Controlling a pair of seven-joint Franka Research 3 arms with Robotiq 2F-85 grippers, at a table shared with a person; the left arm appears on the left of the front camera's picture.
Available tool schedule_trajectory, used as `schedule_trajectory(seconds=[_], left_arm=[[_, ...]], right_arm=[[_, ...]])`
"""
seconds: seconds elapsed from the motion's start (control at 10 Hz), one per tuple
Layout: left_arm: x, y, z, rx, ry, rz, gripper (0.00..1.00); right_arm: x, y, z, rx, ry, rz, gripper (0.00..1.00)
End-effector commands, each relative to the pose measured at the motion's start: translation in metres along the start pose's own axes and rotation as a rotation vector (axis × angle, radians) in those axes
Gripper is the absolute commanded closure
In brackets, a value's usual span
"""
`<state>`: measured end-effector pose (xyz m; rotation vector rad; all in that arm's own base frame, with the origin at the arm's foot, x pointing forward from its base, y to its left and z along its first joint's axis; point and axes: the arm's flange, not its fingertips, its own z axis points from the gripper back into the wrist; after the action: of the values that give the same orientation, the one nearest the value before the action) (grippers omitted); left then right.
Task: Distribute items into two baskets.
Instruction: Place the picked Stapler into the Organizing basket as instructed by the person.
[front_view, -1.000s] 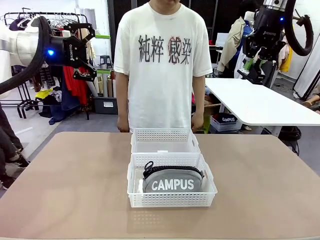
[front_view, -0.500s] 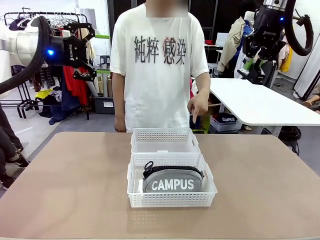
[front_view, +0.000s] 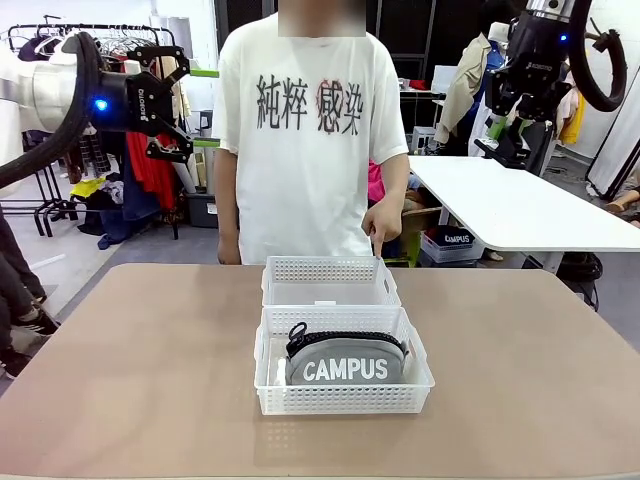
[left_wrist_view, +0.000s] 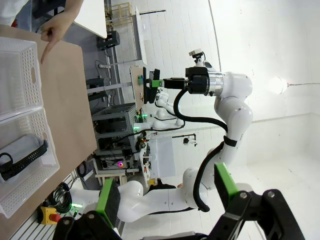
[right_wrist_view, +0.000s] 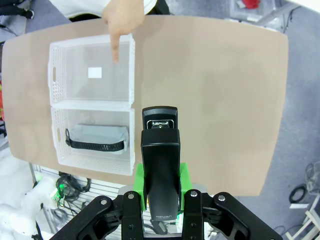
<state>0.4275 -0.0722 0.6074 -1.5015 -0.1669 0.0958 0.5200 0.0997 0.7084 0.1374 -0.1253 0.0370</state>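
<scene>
Front view: two white baskets sit one behind the other at the middle of the surface, touching along their long walls. The near basket holds the grey pouch, standing upright with its zipper uppermost. The far basket has nothing in it but a small white label. The person's hand hangs just behind the far basket's right corner, index finger pointing down toward it. The right claw is raised high above the surface, closed on the black stapler, which stands lengthwise between the green pads. The left claw is also raised, well clear of the baskets, jaws standing wide with nothing between them. Handling judgement: the stapler is rigid, compact and probably fairly dense for its size, with smooth casing; the present hold across its narrow sides suits it. Release should be low inside the far basket, as a drop could bounce it. The pouch is soft and would deform; it needs no further handling.
</scene>
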Motion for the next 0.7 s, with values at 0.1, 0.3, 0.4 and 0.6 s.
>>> schedule_trajectory(seconds=[0.1, 0.3, 0.4, 0.6], left_arm=[[-0.0009, -0.0015, 0.0000, -0.003, -0.006, 0.003, 0.00], [-0.0009, -0.0015, 0.0000, -0.003, -0.006, 0.003, 0.00], [-0.0009, -0.0015, 0.0000, -0.003, -0.006, 0.003, 0.00], [-0.0009, -0.0015, 0.0000, -0.003, -0.006, 0.003, 0.00]], right_arm=[[-0.0026, 0.0012, 0.0042, -0.005, -0.007, 0.002, 1.00], [-0.0026, 0.0012, 0.0042, -0.005, -0.007, 0.002, 1.00], [-0.0026, 0.0012, 0.0042, -0.005, -0.007, 0.002, 1.00], [-0.0026, 0.0012, 0.0042, -0.005, -0.007, 0.002, 1.00]])
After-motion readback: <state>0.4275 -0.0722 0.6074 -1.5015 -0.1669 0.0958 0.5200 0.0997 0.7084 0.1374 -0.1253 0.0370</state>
